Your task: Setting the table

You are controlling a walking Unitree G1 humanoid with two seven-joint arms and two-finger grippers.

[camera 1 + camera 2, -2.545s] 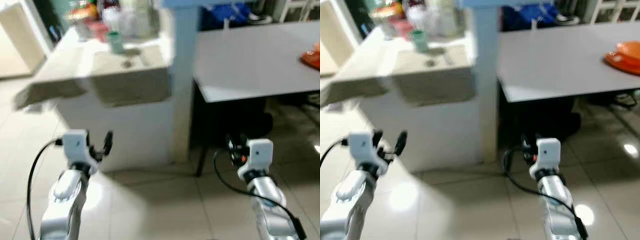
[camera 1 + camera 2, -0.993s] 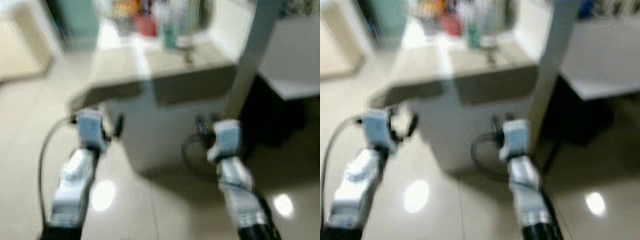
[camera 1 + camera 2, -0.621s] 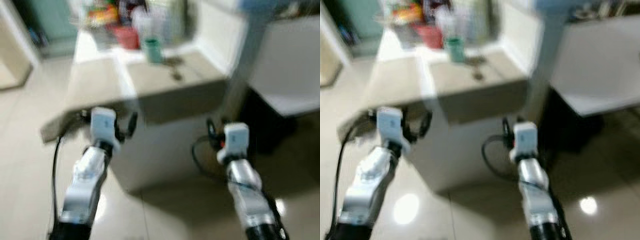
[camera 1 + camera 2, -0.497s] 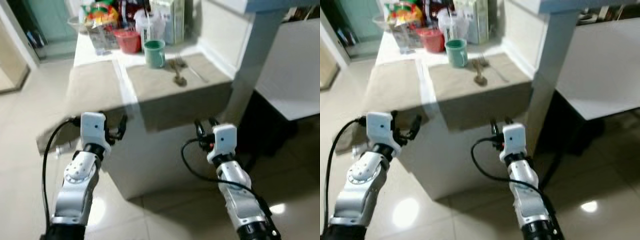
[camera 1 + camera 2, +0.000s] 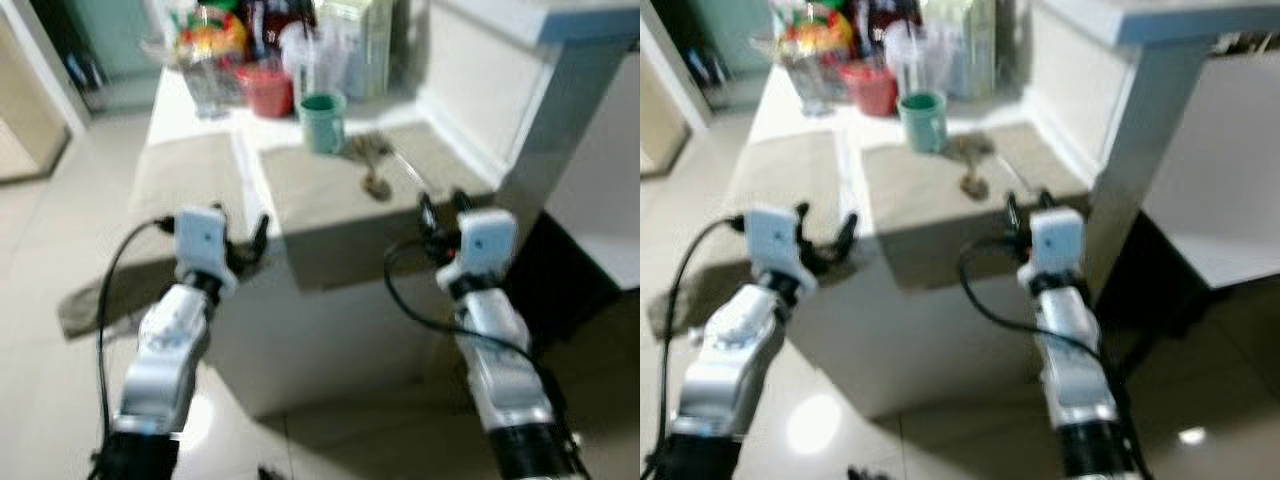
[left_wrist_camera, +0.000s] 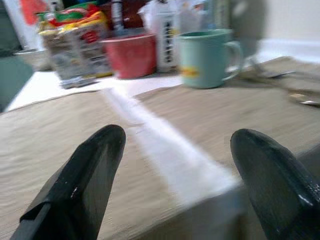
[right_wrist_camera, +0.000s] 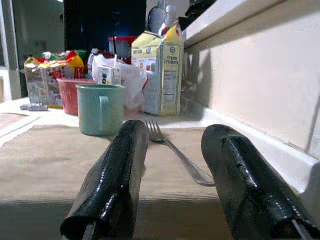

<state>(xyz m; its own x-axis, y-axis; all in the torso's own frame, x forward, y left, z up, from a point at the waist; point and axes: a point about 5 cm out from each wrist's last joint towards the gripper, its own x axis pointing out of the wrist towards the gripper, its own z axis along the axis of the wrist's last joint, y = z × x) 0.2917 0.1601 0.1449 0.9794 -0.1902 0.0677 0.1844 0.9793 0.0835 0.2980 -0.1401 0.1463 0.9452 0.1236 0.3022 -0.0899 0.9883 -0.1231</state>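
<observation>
**Closing on the cutlery**

Head views: you had both arms raised at the table [image 5: 330, 215] edge, the fork [image 5: 992, 152] and spoon [image 5: 376, 184] lying at twelve o'clock of the right pincer [image 5: 440, 205], beside the green mug [image 5: 323, 121].

Left wrist: your left pincer [image 6: 175, 165] was spread wide over the tan mats, empty.

Right wrist: your right pincer [image 7: 172, 145] was released, framing the fork; you did best to advance low and level.

Against half a second earlier, you stood nearer the table.
</observation>
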